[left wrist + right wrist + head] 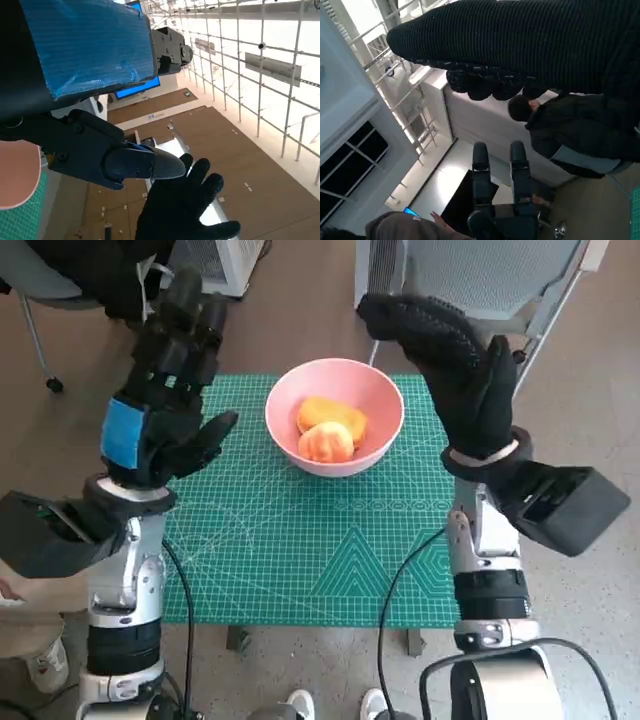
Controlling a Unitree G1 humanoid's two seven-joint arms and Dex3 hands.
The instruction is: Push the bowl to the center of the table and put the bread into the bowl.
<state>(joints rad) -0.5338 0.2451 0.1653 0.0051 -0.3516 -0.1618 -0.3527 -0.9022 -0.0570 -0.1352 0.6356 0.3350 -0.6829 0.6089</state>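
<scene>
Bowl (335, 430) upper centre of bench (300, 560), bread (330, 428) inside (two pieces); left hand (165, 390) and right hand (450, 365) flank it, released, grasping nothing.

A lab or office hall: a small worktop under a green cutting mat (330, 550), office chairs (480, 280) on a brown floor, tall gridded windows (260, 60), a seated person (580, 130) in black.
</scene>
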